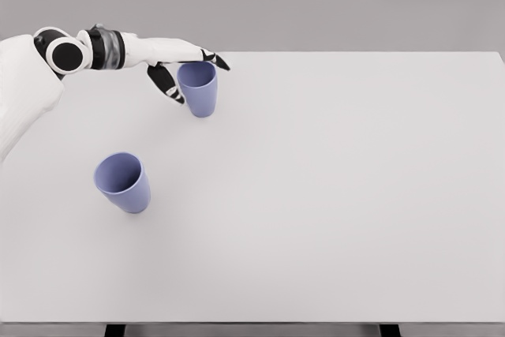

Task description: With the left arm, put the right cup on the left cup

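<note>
Two blue-violet cups are on the white table (331, 195). The left cup (124, 182) stands alone at the near left, its mouth open upward. The right cup (199, 89) is farther back, close to the table's far edge, and leans slightly. My left hand (188, 71) reaches in from the upper left and is still open around this cup near its rim. The thumb (166, 84) is at the cup's left side and the fingers (211, 58) are behind it. I cannot tell whether the cup's base touches the table. The right arm does not show.
The table top stretches wide to the right and toward the near edge. Two dark table legs (115, 330) show under the front edge. A plain grey wall lies behind.
</note>
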Robot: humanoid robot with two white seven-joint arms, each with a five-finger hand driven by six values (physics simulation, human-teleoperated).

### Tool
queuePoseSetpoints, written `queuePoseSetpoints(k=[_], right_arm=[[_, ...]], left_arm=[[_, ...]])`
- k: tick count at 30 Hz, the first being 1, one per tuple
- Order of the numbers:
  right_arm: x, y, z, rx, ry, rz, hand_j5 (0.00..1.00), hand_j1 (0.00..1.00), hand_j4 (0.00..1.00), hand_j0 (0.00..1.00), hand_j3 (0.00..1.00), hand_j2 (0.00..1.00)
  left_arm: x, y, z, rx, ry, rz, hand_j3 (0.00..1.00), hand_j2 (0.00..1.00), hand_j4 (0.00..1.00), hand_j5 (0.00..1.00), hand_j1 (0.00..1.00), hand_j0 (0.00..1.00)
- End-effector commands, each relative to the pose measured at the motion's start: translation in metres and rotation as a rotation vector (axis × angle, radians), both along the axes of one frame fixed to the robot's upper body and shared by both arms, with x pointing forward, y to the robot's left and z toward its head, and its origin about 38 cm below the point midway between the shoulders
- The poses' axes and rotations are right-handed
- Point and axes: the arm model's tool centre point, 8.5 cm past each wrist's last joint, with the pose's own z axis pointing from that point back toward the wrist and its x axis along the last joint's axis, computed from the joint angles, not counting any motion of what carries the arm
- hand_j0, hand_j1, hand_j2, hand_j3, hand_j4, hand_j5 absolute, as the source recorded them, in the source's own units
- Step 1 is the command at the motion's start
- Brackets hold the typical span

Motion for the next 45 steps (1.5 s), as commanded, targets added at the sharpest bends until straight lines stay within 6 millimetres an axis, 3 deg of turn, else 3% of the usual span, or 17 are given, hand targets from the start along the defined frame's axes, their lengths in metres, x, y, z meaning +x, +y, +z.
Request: queuePoseSetpoints(k=[1, 3, 10, 12, 19, 24, 27, 33, 37, 39, 45], right_arm=[[0.0, 0.0, 0.0, 0.0, 0.0, 0.0, 1.0, 1.0, 1.0, 1.0, 1.0, 1.0], [0.0, 0.0, 0.0, 0.0, 0.0, 0.0, 1.0, 1.0, 1.0, 1.0, 1.0, 1.0], [0.0, 0.0, 0.0, 0.0, 0.0, 0.0, 1.0, 1.0, 1.0, 1.0, 1.0, 1.0], [0.0, 0.0, 0.0, 0.0, 0.0, 0.0, 1.0, 1.0, 1.0, 1.0, 1.0, 1.0], [0.0, 0.0, 0.0, 0.0, 0.0, 0.0, 1.0, 1.0, 1.0, 1.0, 1.0, 1.0], [-0.001, 0.0, 0.0, 0.0, 0.001, 0.0, 1.0, 1.0, 1.0, 1.0, 1.0, 1.0], [-0.001, 0.0, 0.0, 0.0, 0.001, 0.0, 1.0, 1.0, 1.0, 1.0, 1.0, 1.0], [-0.001, 0.0, 0.0, 0.0, 0.001, 0.0, 1.0, 1.0, 1.0, 1.0, 1.0, 1.0], [0.0, 0.0, 0.0, 0.0, 0.0, 0.0, 1.0, 1.0, 1.0, 1.0, 1.0, 1.0], [-0.001, 0.0, 0.0, 0.0, 0.001, 0.0, 1.0, 1.0, 1.0, 1.0, 1.0, 1.0], [0.0, 0.0, 0.0, 0.0, 0.0, 0.0, 1.0, 1.0, 1.0, 1.0, 1.0, 1.0]], left_arm=[[0.0, 0.0, 0.002, -0.012, 0.0, 0.004, 0.65, 0.65, 0.65, 0.65, 0.65, 0.65], [0.001, 0.002, 0.003, -0.02, -0.002, 0.008, 0.58, 0.58, 0.58, 0.58, 0.58, 0.58], [-0.002, 0.006, 0.002, -0.03, -0.003, 0.009, 0.57, 0.57, 0.57, 0.57, 0.57, 0.57], [-0.008, 0.002, 0.013, -0.048, -0.03, -0.032, 0.57, 0.57, 0.57, 0.57, 0.57, 0.57], [-0.027, 0.029, 0.051, -0.111, -0.084, -0.062, 0.55, 0.55, 0.55, 0.55, 0.55, 0.55], [-0.056, 0.056, 0.084, -0.147, -0.122, -0.102, 0.55, 0.55, 0.55, 0.55, 0.55, 0.55], [-0.078, 0.075, 0.093, -0.171, -0.116, -0.113, 0.55, 0.55, 0.55, 0.55, 0.55, 0.55], [-0.14, 0.12, 0.129, -0.191, -0.117, -0.124, 0.56, 0.56, 0.56, 0.56, 0.56, 0.56], [-0.177, 0.135, 0.152, -0.196, -0.114, -0.134, 0.56, 0.56, 0.56, 0.56, 0.56, 0.56], [-0.19, 0.142, 0.156, -0.18, -0.11, -0.125, 0.56, 0.56, 0.56, 0.56, 0.56, 0.56], [-0.202, 0.151, 0.142, -0.164, -0.058, -0.103, 0.56, 0.56, 0.56, 0.56, 0.56, 0.56]])
